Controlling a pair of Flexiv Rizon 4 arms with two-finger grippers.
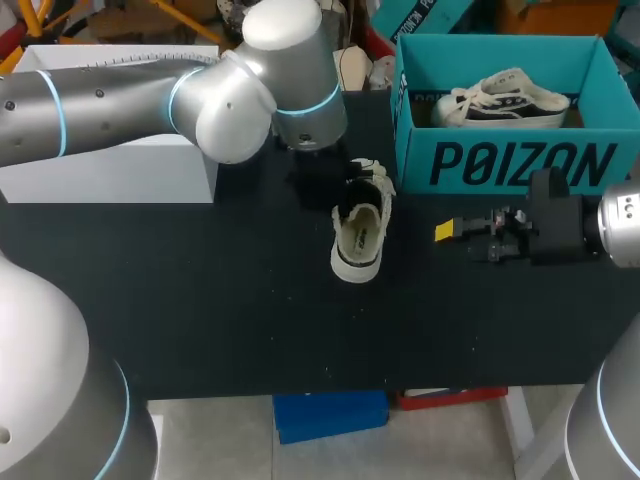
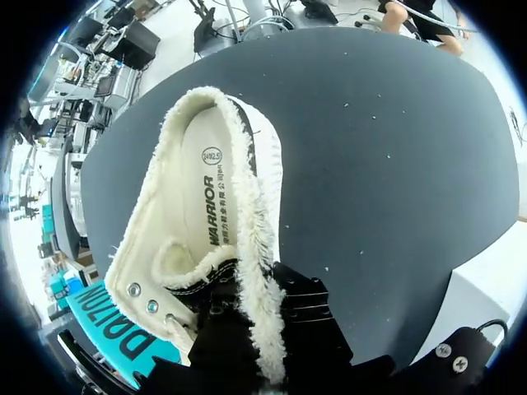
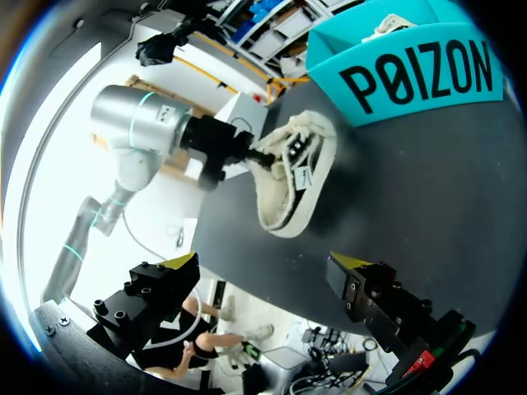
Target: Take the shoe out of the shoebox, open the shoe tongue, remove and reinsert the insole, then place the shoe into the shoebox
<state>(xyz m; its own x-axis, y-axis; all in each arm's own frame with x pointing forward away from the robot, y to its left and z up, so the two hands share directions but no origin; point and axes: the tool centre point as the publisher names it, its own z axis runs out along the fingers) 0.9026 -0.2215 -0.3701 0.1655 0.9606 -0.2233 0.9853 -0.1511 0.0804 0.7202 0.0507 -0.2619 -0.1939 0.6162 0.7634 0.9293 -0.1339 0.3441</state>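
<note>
Left end effector (image 2: 262,329) clamps shoe (image 1: 358,232); right end effector (image 3: 268,262) spread, tabletop (image 1: 412,262) between.

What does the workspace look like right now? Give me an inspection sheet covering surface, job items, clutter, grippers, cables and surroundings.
Surface: black table, a few pale specks.
Job's things: shoe on the table, opening up, insole visible inside; teal shoebox open at right rear, second shoe inside.
Clutter: white box at left rear.
Grippers: left gripper shut on the shoe's fleecy edge; right gripper open, beside the shoe, apart from it.
Cables: some on the grippers and on the floor beyond the table.
Surroundings: nothing seen reaching over the table.
</note>
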